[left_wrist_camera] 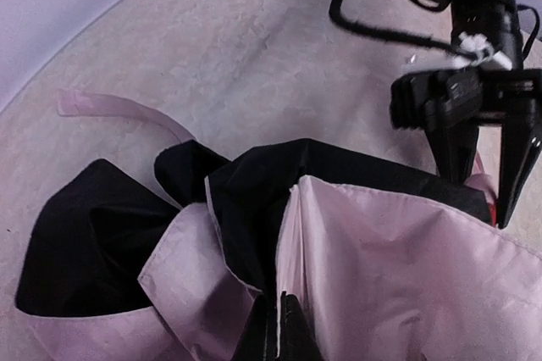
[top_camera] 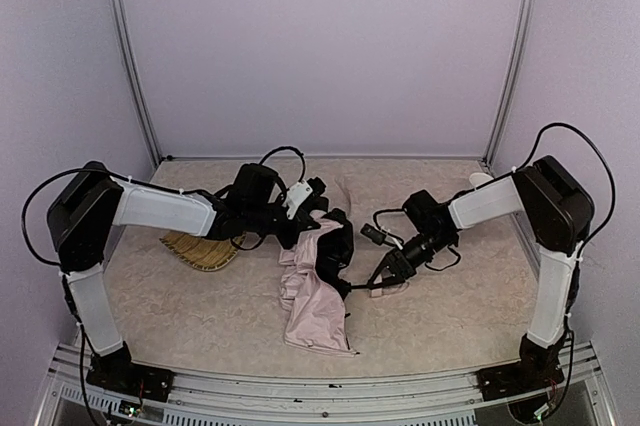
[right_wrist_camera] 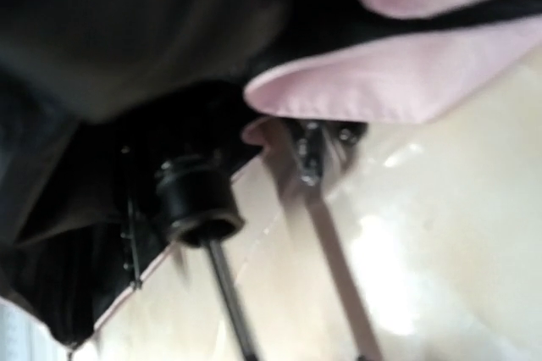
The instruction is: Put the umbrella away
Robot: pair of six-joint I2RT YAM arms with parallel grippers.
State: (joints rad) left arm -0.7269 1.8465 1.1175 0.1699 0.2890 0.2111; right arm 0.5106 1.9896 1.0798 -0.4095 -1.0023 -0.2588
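Pale pink thin-fabric compact umbrella, black-lined, fills the left wrist's view, and the left claw has it: fingers look pressed together on a fold of the pink canopy, nothing showing between them but cloth. From overhead the umbrella sits mid-table, collapsed but loose, with its pink panels spilling toward 6 o'clock and black folds bunched at 12. Over at its 3 o'clock edge comes the right claw, jaws clearly apart, the tips straddling the umbrella's shaft and clamped on nothing that I can make out. Its own wrist view is blurred, showing just a black shaft hub under the cloth. My read is that we're in the gathering step, with the canopy not yet wound round the shaft. The thin pink strap tab lies free on the table at 12 o'clock. Next move wants the right claw closing to steady that end while the left tucks in slack. The yellow woven tray waits at 9 o'clock under the left arm.
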